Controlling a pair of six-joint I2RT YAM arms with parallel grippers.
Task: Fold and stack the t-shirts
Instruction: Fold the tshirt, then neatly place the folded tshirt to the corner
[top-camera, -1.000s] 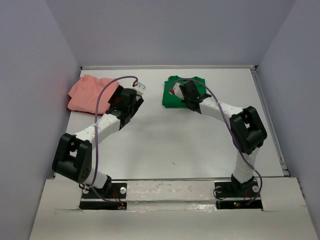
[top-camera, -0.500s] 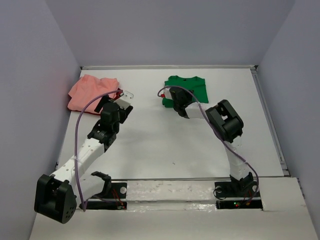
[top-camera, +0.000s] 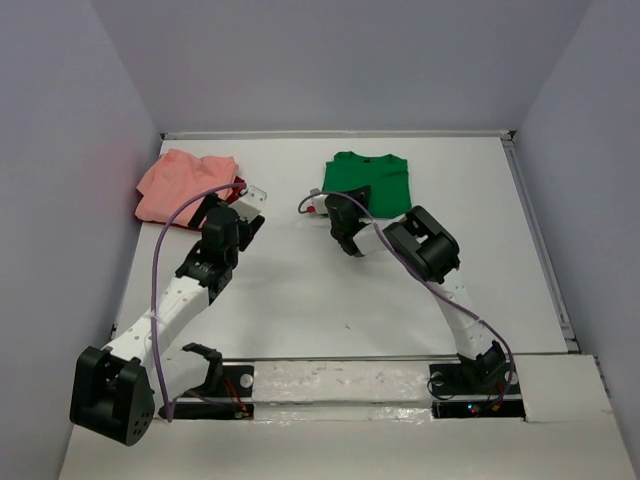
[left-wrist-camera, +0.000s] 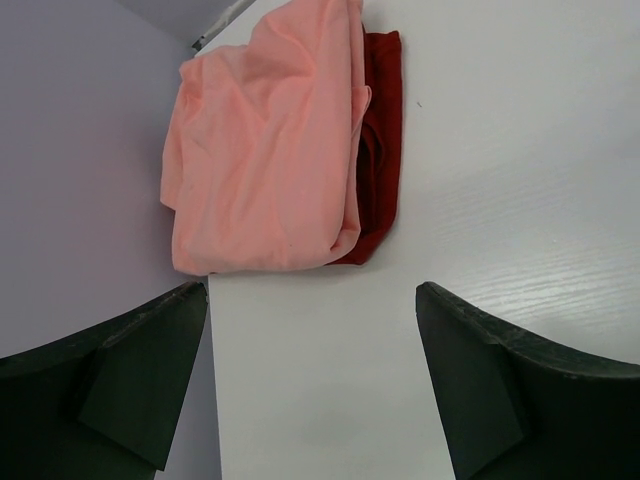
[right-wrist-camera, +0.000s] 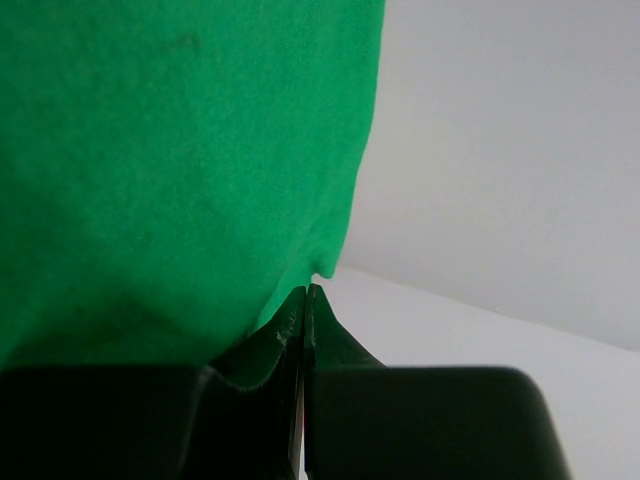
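The bright green t-shirt (top-camera: 372, 178) lies folded flat at the back middle of the table. My right gripper (top-camera: 348, 200) is at its near left corner, shut, with the green cloth's (right-wrist-camera: 180, 150) edge pinched at the tips of the right gripper (right-wrist-camera: 306, 290). The salmon-pink t-shirt (top-camera: 180, 183) lies crumpled at the back left over a bit of dark red cloth (left-wrist-camera: 380, 150). My left gripper (top-camera: 228, 203) hangs just short of the pink t-shirt (left-wrist-camera: 265, 140). In the wrist view the left gripper (left-wrist-camera: 312, 300) is wide open and empty.
Grey walls close the table (top-camera: 330, 290) in on the left, back and right. The pink heap sits against the left wall (left-wrist-camera: 70, 150). Both arms' cables loop above the table between the shirts.
My right gripper slid left and down, from the green shirt's middle to its near left corner, its elbow folding in. The left arm pulled back a little from the pink heap, then held still.
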